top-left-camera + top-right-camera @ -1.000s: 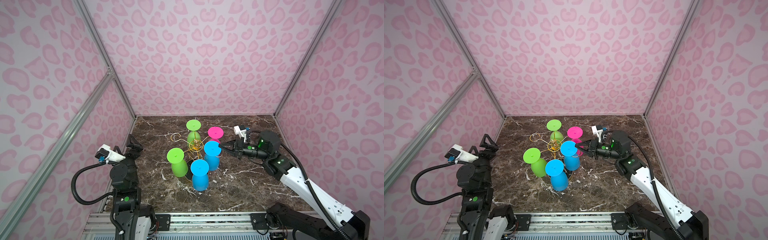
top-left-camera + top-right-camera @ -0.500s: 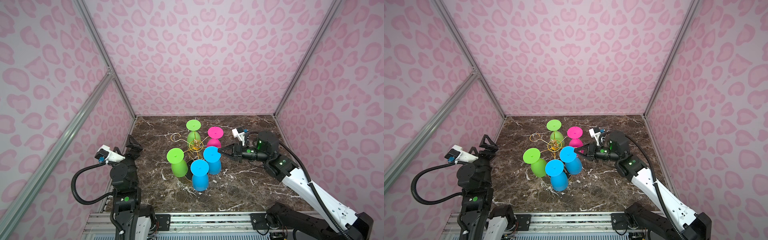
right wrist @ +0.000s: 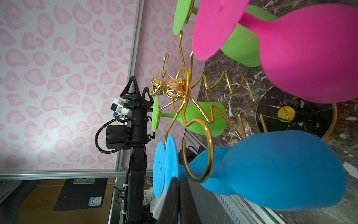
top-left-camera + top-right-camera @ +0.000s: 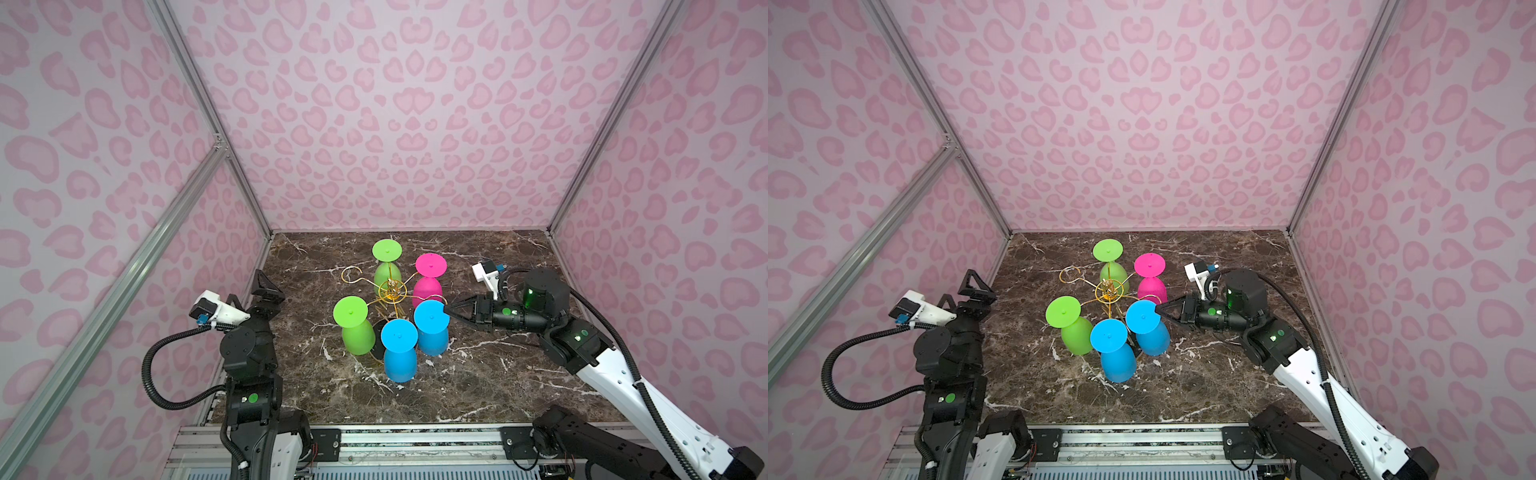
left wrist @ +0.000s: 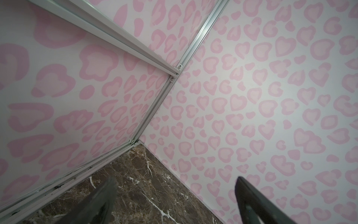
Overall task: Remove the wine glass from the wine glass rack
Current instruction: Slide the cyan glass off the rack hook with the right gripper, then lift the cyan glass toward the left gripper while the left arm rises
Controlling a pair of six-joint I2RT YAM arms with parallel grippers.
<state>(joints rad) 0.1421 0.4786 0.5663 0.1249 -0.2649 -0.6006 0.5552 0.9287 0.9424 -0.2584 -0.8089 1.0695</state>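
The gold wire wine glass rack (image 4: pixel 391 292) (image 4: pixel 1108 289) (image 3: pixel 183 91) stands mid-table with several upside-down glasses on its hooks. My right gripper (image 4: pixel 446 309) (image 4: pixel 1156 309) (image 3: pixel 179 179) is shut on the rim of the foot of the right-hand blue wine glass (image 4: pixel 432 332) (image 4: pixel 1148 328) (image 3: pixel 271 170), which hangs tilted. In the right wrist view a gold hook loop (image 3: pixel 208 155) still crosses its stem. My left gripper (image 4: pixel 245 284) (image 4: pixel 959 284) (image 5: pixel 175 177) is open and empty at the left wall, pointing up at the corner.
A second blue glass (image 4: pixel 399 357), two green glasses (image 4: pixel 357 336) (image 4: pixel 387 272) and a pink one (image 4: pixel 428 286) hang close around. One hook (image 4: pixel 351 274) at the back left holds nothing. The rack's black base (image 3: pixel 310 120) sits on the marble. Pink walls close three sides.
My right gripper has drawn back toward the front right with the blue glass's foot in it; the glass has shifted outward along its hook. The left arm has not moved.
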